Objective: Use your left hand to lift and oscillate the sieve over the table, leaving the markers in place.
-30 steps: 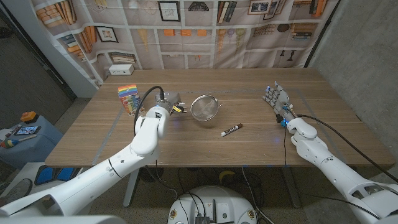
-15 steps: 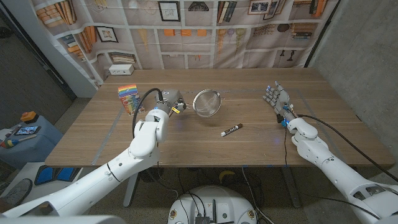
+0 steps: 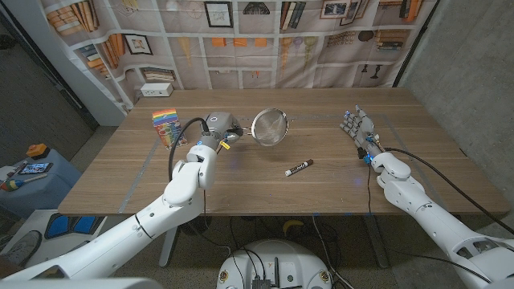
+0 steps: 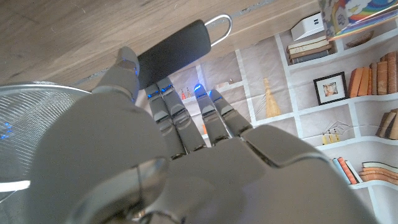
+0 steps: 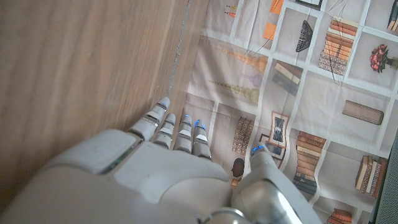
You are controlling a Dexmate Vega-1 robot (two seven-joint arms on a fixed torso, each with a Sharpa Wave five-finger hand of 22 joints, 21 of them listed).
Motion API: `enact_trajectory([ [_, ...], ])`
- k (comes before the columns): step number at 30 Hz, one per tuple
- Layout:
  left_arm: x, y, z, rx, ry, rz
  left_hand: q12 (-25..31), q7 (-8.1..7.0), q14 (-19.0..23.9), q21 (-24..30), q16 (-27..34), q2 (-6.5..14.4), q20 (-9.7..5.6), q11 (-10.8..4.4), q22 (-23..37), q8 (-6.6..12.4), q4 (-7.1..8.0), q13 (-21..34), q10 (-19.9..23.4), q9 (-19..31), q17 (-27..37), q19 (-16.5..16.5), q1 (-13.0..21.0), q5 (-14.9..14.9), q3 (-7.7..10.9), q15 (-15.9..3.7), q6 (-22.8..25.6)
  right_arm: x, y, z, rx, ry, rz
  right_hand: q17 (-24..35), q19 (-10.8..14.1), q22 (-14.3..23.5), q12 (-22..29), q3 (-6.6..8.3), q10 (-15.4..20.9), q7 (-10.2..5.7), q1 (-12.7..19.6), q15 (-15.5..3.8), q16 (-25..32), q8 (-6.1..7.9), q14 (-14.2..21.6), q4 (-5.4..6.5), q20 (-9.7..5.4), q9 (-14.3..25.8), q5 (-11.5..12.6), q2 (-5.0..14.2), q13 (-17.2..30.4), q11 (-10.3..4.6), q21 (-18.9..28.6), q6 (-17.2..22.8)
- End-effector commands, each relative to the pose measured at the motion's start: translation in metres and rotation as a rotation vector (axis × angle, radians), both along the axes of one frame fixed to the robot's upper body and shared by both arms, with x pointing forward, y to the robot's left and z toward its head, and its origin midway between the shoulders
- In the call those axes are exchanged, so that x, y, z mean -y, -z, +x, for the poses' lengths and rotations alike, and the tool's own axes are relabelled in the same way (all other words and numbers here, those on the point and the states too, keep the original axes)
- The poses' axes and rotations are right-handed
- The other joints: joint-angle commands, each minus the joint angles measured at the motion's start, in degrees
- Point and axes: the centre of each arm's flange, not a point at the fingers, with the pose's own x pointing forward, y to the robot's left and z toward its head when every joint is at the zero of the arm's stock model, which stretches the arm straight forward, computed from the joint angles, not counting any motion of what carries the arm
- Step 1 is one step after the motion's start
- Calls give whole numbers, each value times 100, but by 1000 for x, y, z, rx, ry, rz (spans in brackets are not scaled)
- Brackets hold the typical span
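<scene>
A metal mesh sieve (image 3: 270, 126) hangs tilted above the table, its bowl facing the camera. My left hand (image 3: 220, 128) grips its black handle (image 4: 174, 53); in the left wrist view the mesh bowl (image 4: 31, 130) shows beside my fingers. A black marker (image 3: 299, 168) with a white label lies on the wood, just right of and nearer than the sieve. My right hand (image 3: 359, 127) stands at the table's right side, fingers apart, holding nothing, with its fingers (image 5: 177, 134) over bare wood.
A rainbow-coloured box (image 3: 165, 125) stands at the left of the table (image 3: 241, 185), close to my left hand. A white box (image 3: 157, 89) sits on the table's far left corner. A printed bookshelf backdrop hangs behind.
My left hand has raised the sieve and carried it away from me and a little right, tilting the bowl up. The marker and my right hand have stayed put.
</scene>
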Motion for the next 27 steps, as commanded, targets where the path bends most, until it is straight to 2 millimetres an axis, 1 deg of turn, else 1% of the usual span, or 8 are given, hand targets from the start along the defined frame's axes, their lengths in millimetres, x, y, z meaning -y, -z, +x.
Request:
enact_trajectory([
  [1, 0, 1, -3, 124, 68, -45, 20, -84, 69, 13, 65, 292, -237, -143, 13, 42, 40, 24, 218, 18, 34, 45, 116, 40, 32, -936, 1099, -1, -2, 1, -2, -1, -6, -2, 35, 18, 18, 21, 54, -5, -19, 20, 18, 18, 25, -5, 43, 21, 10, 139, 12, 16, -1, 55],
  [14, 2, 1, 2, 103, 67, -37, 31, -83, 104, 6, 64, 277, -243, -142, 11, 39, 28, 26, 259, 18, 32, 28, 127, 38, 20, -940, 1095, -1, -3, 2, -5, -1, -7, -4, 32, 18, 16, 23, 49, -5, -18, 21, 18, 19, 22, -6, 40, 21, 10, 140, 12, 10, -2, 59],
  [24, 2, 0, 5, 44, 46, -27, 26, -94, 127, 3, 63, 263, -234, -144, 11, 39, 27, 25, 260, 19, 32, 21, 124, 37, 6, -936, 1096, -1, -5, 3, -5, -1, -8, -5, 31, 18, 16, 24, 49, -9, -18, 23, 20, 19, 25, -6, 42, 22, 10, 140, 12, 19, -2, 61],
  [27, 3, -1, 7, 4, 36, -18, 23, -95, 129, 2, 61, 258, -228, -144, 11, 39, 26, 25, 256, 19, 31, 18, 124, 37, 2, -936, 1096, -2, -5, 4, -6, -4, -9, -6, 32, 18, 15, 25, 48, -7, -18, 23, 20, 19, 24, -7, 43, 22, 10, 140, 12, 20, -2, 60],
])
